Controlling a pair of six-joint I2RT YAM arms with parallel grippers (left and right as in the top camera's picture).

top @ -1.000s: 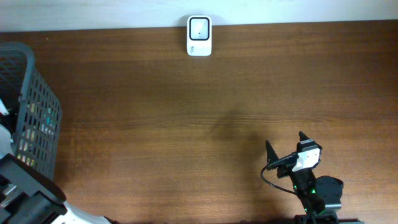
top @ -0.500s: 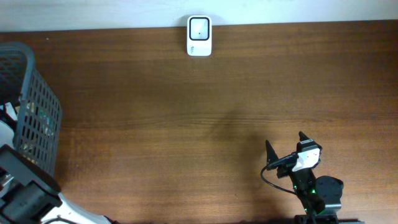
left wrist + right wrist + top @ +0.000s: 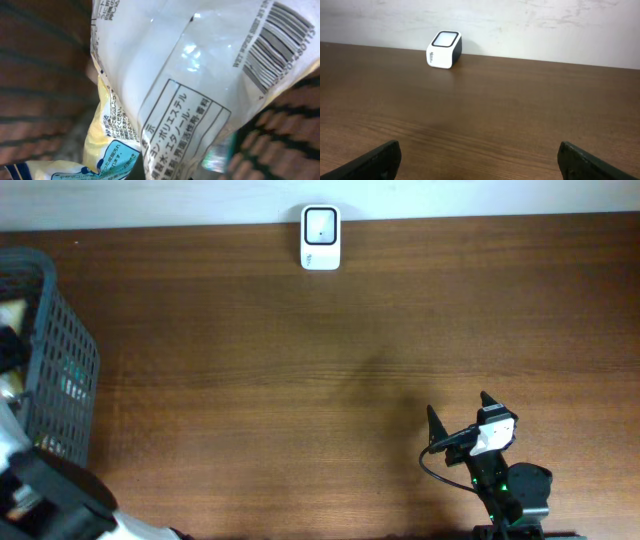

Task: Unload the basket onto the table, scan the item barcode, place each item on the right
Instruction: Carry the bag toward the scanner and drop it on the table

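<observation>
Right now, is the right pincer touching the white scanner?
Apart. The overhead view shows the right pincer near the front edge of the table, the scanner at the far edge, wide gap between.

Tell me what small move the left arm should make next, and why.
Probably lift the left gripper up out of the basket. It is shut and the white packet fills its camera, barcode showing, so a grip seems likely, though its fingers are hidden. The scanner stands at the far edge of the table, so the packet must clear the basket wall first.

Scanner (image 3: 321, 238) at far edge of table (image 3: 300, 380); basket (image 3: 65, 370) at left.
</observation>
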